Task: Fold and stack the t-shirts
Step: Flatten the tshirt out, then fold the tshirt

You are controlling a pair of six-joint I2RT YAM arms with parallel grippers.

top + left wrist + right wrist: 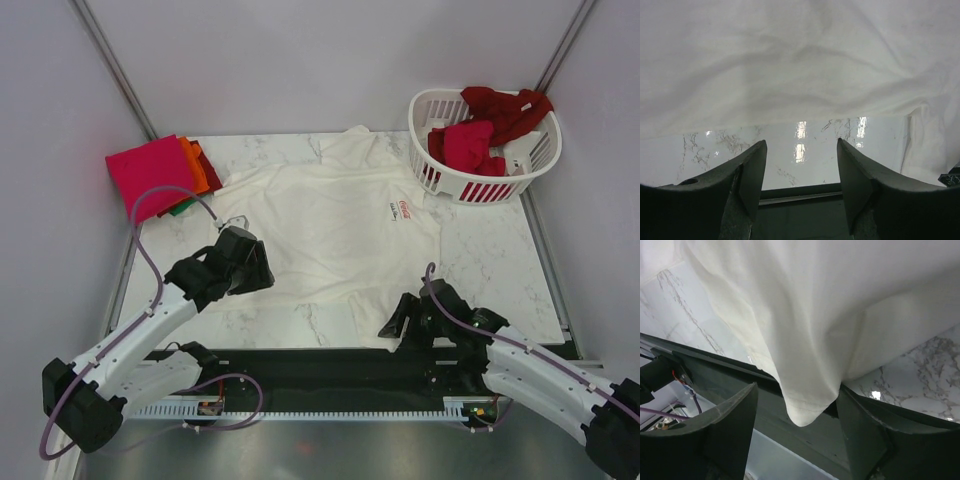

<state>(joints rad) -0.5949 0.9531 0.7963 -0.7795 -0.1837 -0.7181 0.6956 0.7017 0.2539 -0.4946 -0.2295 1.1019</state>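
Because the cream-white shirt [340,225] is lying open and flat in the middle of the desk [490,270], it is looking ready for its first fold, and both arms are sitting at its near side. The left tool [248,262] is resting by the shirt's left edge. The right tool [405,322] is resting by the near sleeve, so I am guessing they are getting set to grab two spots and lift them together. A pile of folded shirts [150,172], pink on top with orange, green and dark red peeking out, is lying at the far left corner, likely to keep the done ones out of the way. Red shirts [470,145] are sitting in the white basket [445,182] at the far right. The top view is showing all of this, but it is not telling me how the tools are standing. The left wrist view is helping: its fingers are spread wide, with only bare desk between them and the shirt's edge just ahead, not touched. The right wrist view is showing what the top view is hiding: a sleeve of the shirt is drooping over the desk's near edge, right between spread fingers that are not pinching it yet.
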